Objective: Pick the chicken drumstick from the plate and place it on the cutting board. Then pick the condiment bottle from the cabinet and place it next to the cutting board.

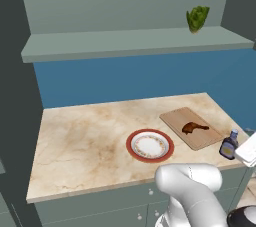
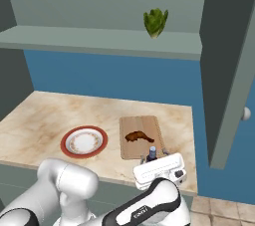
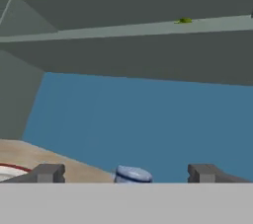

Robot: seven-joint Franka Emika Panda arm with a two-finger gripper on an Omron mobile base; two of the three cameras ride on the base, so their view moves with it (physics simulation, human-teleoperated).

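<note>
Drumstick [image 1: 194, 128] on board [image 1: 176, 118]; bottle [image 1: 229, 145] beside board.

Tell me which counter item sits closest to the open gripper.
The condiment bottle, upright right beside the cutting board; its cap sits between the gripper fingers, unlike the plate.

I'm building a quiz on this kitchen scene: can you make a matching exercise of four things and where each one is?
Things:
1. chicken drumstick
2. condiment bottle
3. plate
4. green leafy vegetable

Places:
A. on the cabinet shelf
B. bare, on the counter beside the board
C. on the cutting board
D. upright at the counter's front edge, next to the board

Pairs: 1-C, 2-D, 3-B, 4-A
</note>
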